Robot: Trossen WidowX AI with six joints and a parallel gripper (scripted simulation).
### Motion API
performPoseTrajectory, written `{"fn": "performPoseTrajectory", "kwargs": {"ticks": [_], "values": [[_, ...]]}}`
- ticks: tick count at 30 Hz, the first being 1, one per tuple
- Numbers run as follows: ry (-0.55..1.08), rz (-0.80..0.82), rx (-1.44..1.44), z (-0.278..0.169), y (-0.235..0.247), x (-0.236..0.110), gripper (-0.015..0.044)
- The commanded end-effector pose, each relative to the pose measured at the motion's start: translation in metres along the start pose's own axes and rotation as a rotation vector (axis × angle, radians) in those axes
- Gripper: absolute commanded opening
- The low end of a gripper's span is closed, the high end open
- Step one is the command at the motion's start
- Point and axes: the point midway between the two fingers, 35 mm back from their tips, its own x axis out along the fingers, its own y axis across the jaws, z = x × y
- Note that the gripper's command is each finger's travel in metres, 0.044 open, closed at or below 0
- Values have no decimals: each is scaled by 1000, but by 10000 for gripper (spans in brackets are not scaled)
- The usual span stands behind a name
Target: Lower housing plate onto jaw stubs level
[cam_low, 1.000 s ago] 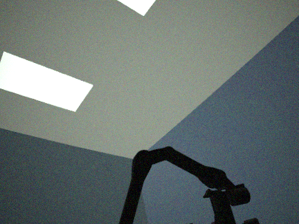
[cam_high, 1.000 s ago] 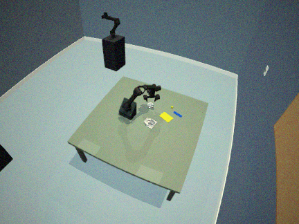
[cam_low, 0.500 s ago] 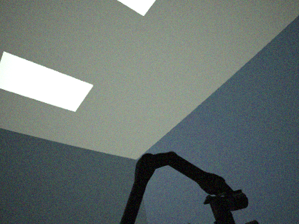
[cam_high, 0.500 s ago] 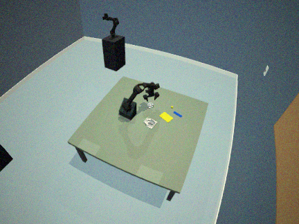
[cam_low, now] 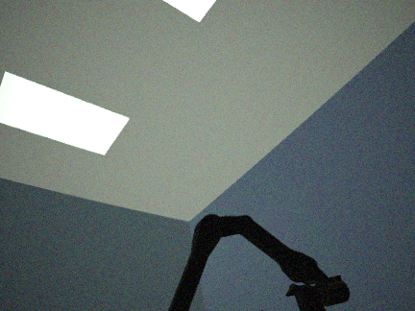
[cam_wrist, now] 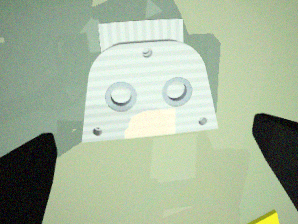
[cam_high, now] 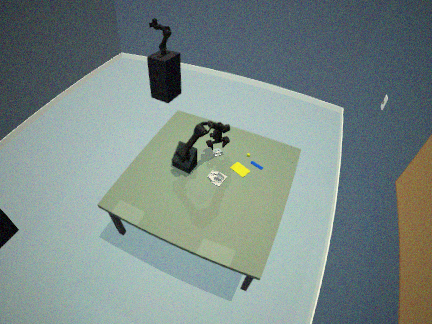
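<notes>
The white housing plate lies on the table below my hand. The wrist view shows its two ringed holes, three small holes, rounded far corners and a ribbed block at its far edge. My gripper is open and empty above it, its dark fingers wide apart to either side of the plate's near edge. A second white piece with grey detail lies nearer the camera in the top view; its jaws and stubs are too small to tell apart. The exterior view shows only the arm, not the fingertips.
A yellow rectangle, a blue bar and a small yellow piece lie to the right on the green table. The arm's dark base stands left of the white pieces. Another arm stands on a black pedestal beyond the table.
</notes>
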Motion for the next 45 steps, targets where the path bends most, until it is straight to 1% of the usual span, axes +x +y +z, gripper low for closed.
{"fn": "performPoseTrajectory", "kwargs": {"ticks": [1,9,16,33,45], "values": [[6,4,-6,-1,1,7,440],[7,4,-6,-1,0,19,440],[7,4,-6,-1,0,23,440],[8,5,-5,-2,0,50,440],[8,5,-5,-2,0,51,440]]}}
